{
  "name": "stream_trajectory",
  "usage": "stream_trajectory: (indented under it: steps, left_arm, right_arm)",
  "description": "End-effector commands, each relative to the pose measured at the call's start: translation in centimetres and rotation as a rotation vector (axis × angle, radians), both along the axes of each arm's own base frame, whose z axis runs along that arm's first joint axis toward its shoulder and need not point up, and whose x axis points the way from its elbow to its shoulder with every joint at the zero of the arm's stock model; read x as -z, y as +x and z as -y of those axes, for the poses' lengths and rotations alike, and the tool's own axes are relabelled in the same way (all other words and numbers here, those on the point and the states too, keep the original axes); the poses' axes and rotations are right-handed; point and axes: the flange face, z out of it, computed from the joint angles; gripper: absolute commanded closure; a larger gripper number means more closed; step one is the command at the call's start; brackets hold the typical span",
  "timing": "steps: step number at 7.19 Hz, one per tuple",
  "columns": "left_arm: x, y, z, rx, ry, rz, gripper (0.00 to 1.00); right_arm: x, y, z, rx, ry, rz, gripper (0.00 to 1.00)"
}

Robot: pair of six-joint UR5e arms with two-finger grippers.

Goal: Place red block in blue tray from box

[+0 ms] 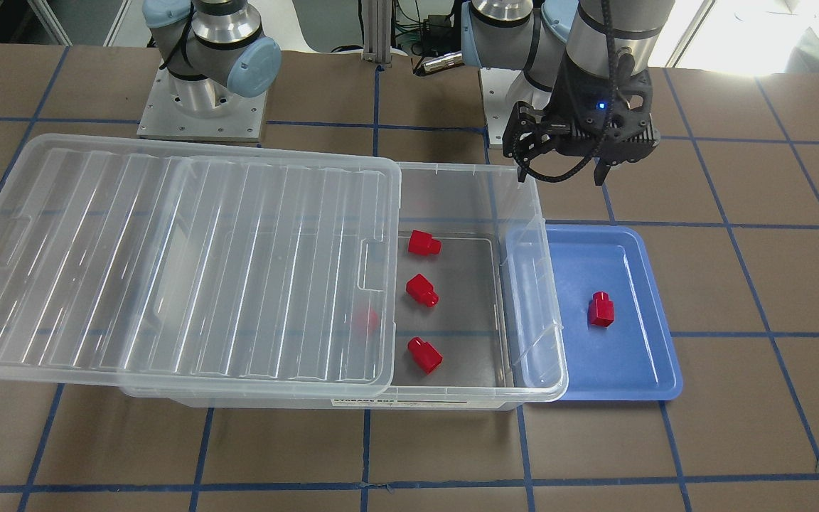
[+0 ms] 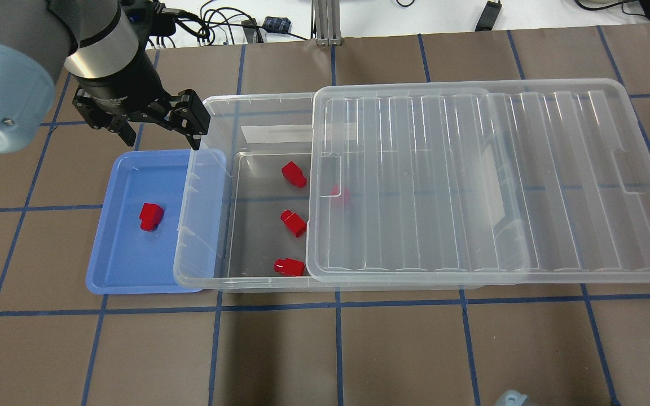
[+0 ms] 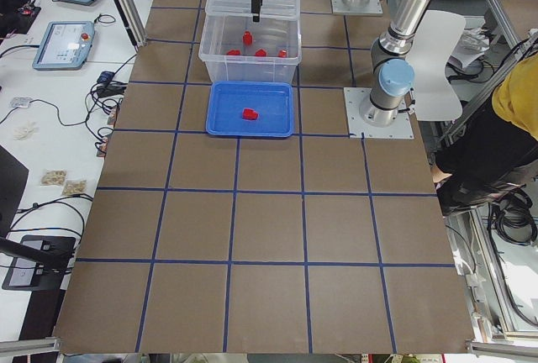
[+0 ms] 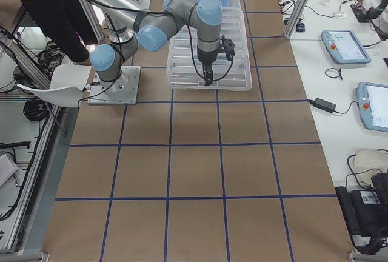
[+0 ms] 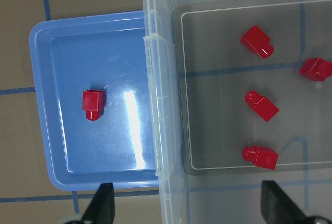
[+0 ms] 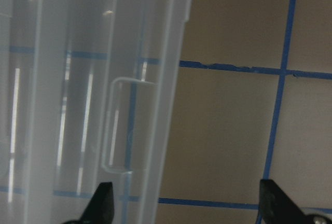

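Note:
One red block [image 2: 150, 216] lies in the blue tray [image 2: 112, 265], which sits against the open end of the clear box [image 2: 201, 225]. Three red blocks [image 2: 293, 174] [image 2: 293, 223] [image 2: 289, 267] lie on the uncovered box floor, and another [image 2: 339, 194] shows dimly under the lid [image 2: 471, 180]. My left gripper [image 2: 158, 127] is open and empty, high above the far edge of the tray and the box corner. In the left wrist view [image 5: 189, 208] it looks down on the tray block [image 5: 93, 103]. My right gripper [image 6: 187, 208] is open and empty over the lid's far end.
The ribbed clear lid [image 1: 168, 263] is slid sideways and covers most of the box, overhanging its end. The table is brown with a grid of blue tape lines. Both arm bases [image 1: 203, 107] stand behind the box.

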Motion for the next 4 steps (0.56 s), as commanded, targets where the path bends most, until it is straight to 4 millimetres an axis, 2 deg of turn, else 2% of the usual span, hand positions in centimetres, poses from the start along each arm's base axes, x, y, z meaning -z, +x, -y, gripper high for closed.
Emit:
stream_trajectory:
  steps: [1, 3, 4]
  left_arm:
    - [0.2, 0.0, -0.1, 0.002, 0.004, 0.002, 0.0]
    - [0.2, 0.0, -0.1, 0.002, 0.004, 0.003, 0.0]
    - [0.3, 0.0, -0.1, 0.002, 0.007, 0.004, 0.0]
  right_arm:
    - [4.6, -6.5, 0.1, -0.023, 0.013, 0.006, 0.0]
    - [5.0, -6.6, 0.1, -0.017, 0.021, 0.014, 0.0]
    - [5.8, -5.9, 0.0, 0.03, 0.037, 0.028, 0.0]
